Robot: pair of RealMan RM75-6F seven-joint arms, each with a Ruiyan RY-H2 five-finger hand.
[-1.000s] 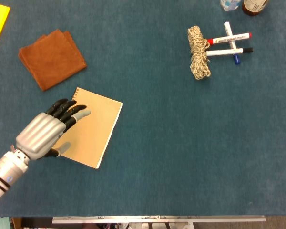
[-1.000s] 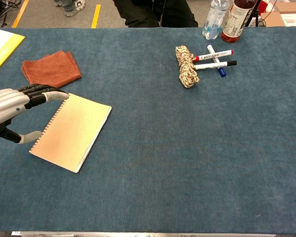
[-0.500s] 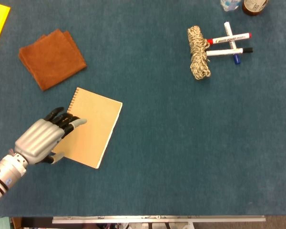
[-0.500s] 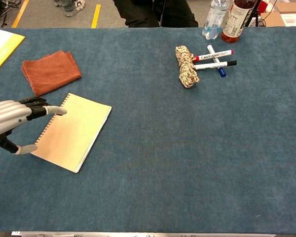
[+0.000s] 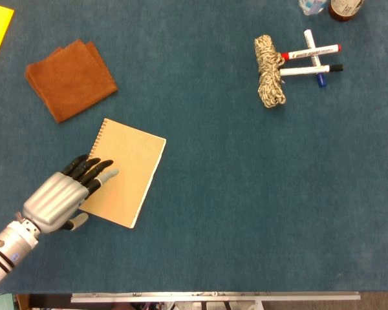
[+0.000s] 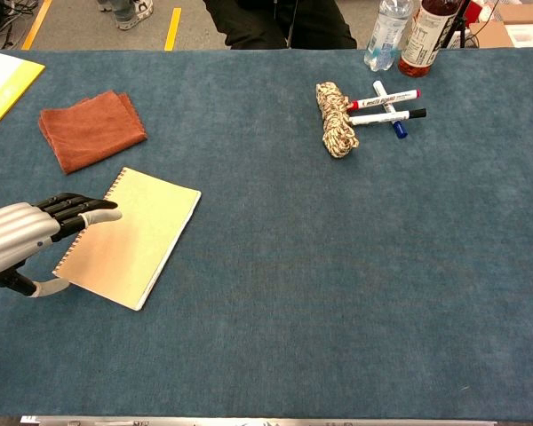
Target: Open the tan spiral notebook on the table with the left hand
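The closed notebook [image 5: 124,171] lies on the worktop [image 5: 246,194]; the left hand [image 5: 59,195], fingers [image 5: 94,169] spread and holding nothing, overlaps its near-left spiral edge.

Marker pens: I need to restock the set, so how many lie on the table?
3, crossed in a pile right of the coiled rope: red-capped white marker pen, black-capped one, blue-capped one. None seem hidden.

You have a matt tan paper-covered spiral notebook [image 5: 124,173] on the bench's napped blue cloth [image 5: 246,194]. Your left hand [image 5: 59,194] shows ribbed silvery metal-look shells and black fingers. The rust-brown folded cloth [image 5: 70,79] looks soft.
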